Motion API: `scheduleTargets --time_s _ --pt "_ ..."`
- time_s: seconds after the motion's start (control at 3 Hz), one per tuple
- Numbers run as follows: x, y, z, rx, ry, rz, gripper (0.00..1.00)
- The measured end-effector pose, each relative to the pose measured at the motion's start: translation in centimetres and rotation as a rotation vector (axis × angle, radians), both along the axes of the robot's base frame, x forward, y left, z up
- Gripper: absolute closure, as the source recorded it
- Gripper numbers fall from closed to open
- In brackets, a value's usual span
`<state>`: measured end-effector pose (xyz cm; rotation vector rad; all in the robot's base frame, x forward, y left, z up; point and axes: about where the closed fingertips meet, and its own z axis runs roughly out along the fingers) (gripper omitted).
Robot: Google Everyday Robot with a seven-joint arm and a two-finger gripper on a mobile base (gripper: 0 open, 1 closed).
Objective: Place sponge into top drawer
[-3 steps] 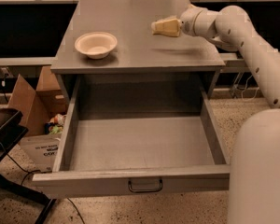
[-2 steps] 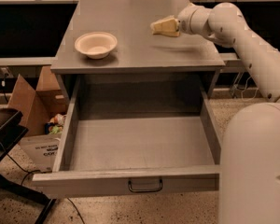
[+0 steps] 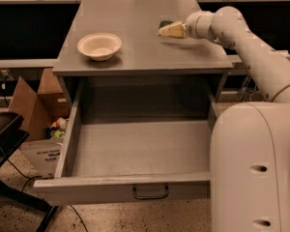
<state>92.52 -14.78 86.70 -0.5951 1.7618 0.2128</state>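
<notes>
The grey tabletop (image 3: 135, 50) is smooth and mostly bare. A round cream bowl (image 3: 99, 45) sits on its left side. The sponge (image 3: 165, 22) is at the back right of the tabletop, well apart from the bowl, and its yellow body and dark green top show. The gripper (image 3: 163, 30) is right at the sponge, low over the tabletop. I cannot tell how far the jaws are open or if they hold the sponge. The white arm (image 3: 253, 50) reaches in from the right. The robot's big white body (image 3: 253, 168) stands at the front right.

Under the tabletop the drawer (image 3: 87, 190) is pulled far out. It is grey inside, with a small dark handle (image 3: 150, 193) in the middle of its front.

A brown cardboard box (image 3: 31, 105) stands on the left, with a dark stand (image 3: 5, 129) in front of it. The floor (image 3: 111, 219) is speckled, and a thin black cable (image 3: 19, 170) lies on it.
</notes>
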Motion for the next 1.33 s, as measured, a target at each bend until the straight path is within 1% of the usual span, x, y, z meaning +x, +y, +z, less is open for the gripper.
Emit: scheduleTargets --time_s 0.33,0.67,1.0,1.33 --pt "0.5 1.8 -3.4 0.055 0.086 0.047 0.27" --pt "0.5 1.8 -3.4 0.054 0.087 0.049 0.5" --pt "0.2 1.7 -2.8 0.041 0.077 0.053 0.81" --pt "-1.3 1.1 -0.6 -0.013 0.035 0.071 1.0"
